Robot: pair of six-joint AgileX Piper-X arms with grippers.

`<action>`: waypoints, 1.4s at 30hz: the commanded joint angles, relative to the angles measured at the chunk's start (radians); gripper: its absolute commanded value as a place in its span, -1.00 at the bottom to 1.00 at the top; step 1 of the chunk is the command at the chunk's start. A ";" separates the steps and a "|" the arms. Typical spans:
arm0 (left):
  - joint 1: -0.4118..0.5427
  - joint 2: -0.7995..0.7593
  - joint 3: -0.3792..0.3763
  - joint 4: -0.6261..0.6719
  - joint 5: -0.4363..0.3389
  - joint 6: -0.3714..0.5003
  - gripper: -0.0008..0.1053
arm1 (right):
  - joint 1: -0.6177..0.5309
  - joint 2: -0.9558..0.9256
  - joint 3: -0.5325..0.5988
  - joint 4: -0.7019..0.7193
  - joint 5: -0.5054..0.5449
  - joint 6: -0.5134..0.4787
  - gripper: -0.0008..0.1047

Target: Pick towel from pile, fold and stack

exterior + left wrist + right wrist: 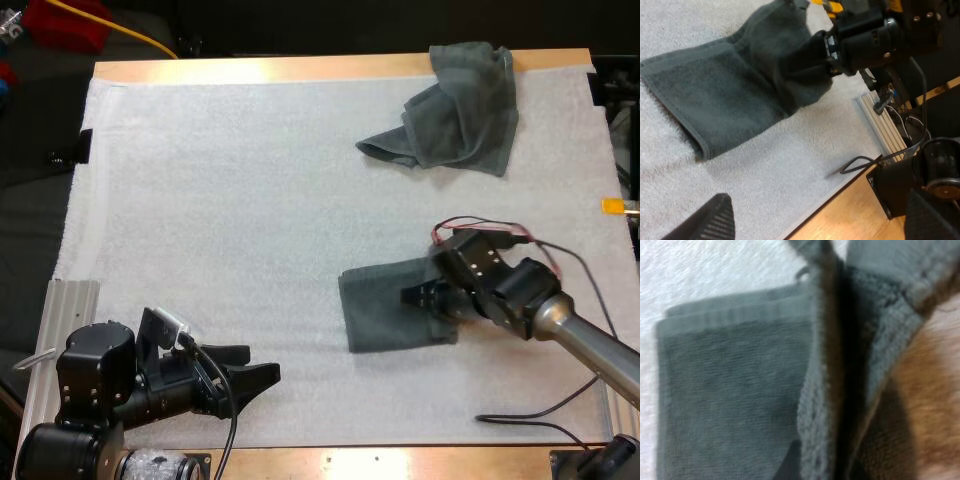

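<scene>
A dark grey-green towel (385,308) lies folded flat on the white mat, right of centre. My right gripper (420,297) is shut on this towel's right edge and holds that edge raised off the mat, as the left wrist view shows (790,75). In the right wrist view the towel (730,400) drapes in folds around the near fingers. A second, crumpled towel (450,105) lies at the mat's far right. My left gripper (252,372) hovers open over the mat's front left part, well away from both towels, with its fingertips (715,220) wide apart.
The white mat (230,220) covers most of the wooden table (300,68). A metal rail (885,130) runs along the mat's right side, with my right arm's base (920,180) beside it. Another rail (65,310) lies at the mat's left edge.
</scene>
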 commanded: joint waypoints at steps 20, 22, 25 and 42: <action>-0.004 -0.006 -0.002 -0.002 0.057 -0.010 0.30 | 0.065 0.200 -0.007 -0.203 -0.140 0.108 -0.95; -0.004 -0.006 -0.002 -0.002 0.057 -0.010 0.30 | 0.065 0.214 -0.007 -0.210 -0.140 0.114 -0.95; -0.004 -0.006 -0.002 -0.002 0.057 -0.010 0.30 | 0.065 0.230 -0.007 -0.215 -0.146 0.129 -0.94; -0.004 -0.006 -0.002 -0.002 0.057 -0.010 0.30 | 0.066 0.261 -0.007 -0.323 -0.360 0.127 0.06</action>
